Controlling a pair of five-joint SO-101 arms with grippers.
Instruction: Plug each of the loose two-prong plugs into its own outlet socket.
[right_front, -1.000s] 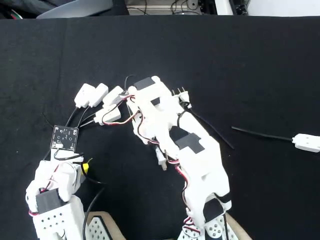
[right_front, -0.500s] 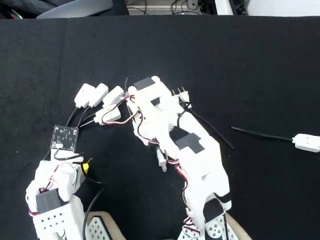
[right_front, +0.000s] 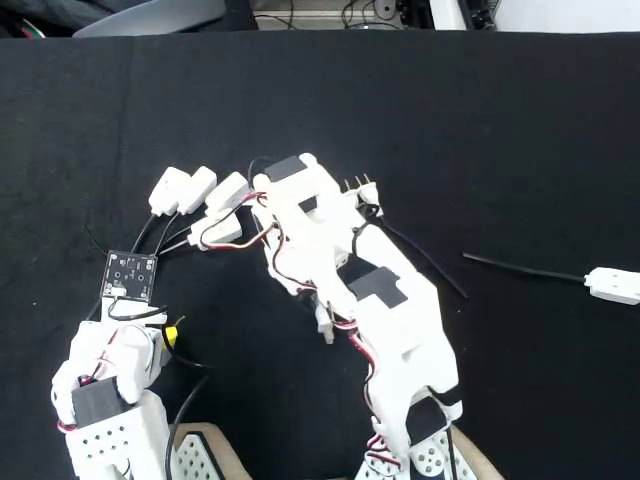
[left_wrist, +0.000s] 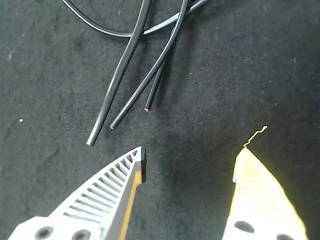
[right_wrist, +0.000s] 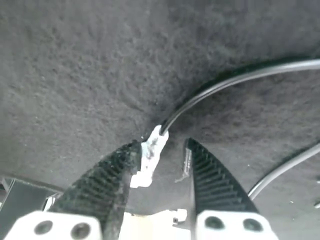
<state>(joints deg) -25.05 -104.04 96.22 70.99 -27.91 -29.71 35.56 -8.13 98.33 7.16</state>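
Several white plugs and sockets on black cables cluster left of centre in the high view: a pair (right_front: 182, 188), one (right_front: 228, 190) and another (right_front: 216, 232). My right arm (right_front: 300, 205) stands over this cluster. A plug with bare prongs (right_front: 360, 187) lies just right of the arm. My right gripper (right_wrist: 162, 144) is open, with a small white plug (right_wrist: 149, 156) between its black fingers, touching one finger (right_wrist: 122, 160); its black cable (right_wrist: 225, 85) leads off. My left gripper (left_wrist: 192, 155) is open and holds nothing, just short of several cut cable ends (left_wrist: 127, 107).
Another white plug (right_front: 612, 284) on a black cable (right_front: 520, 268) lies at the table's right edge. The left arm (right_front: 110, 380) sits folded at the near left. Black cloth (right_front: 480, 120) covers the table, bare at the back and right.
My right arm has shifted very slightly over the plug cluster. The left arm has kept still.
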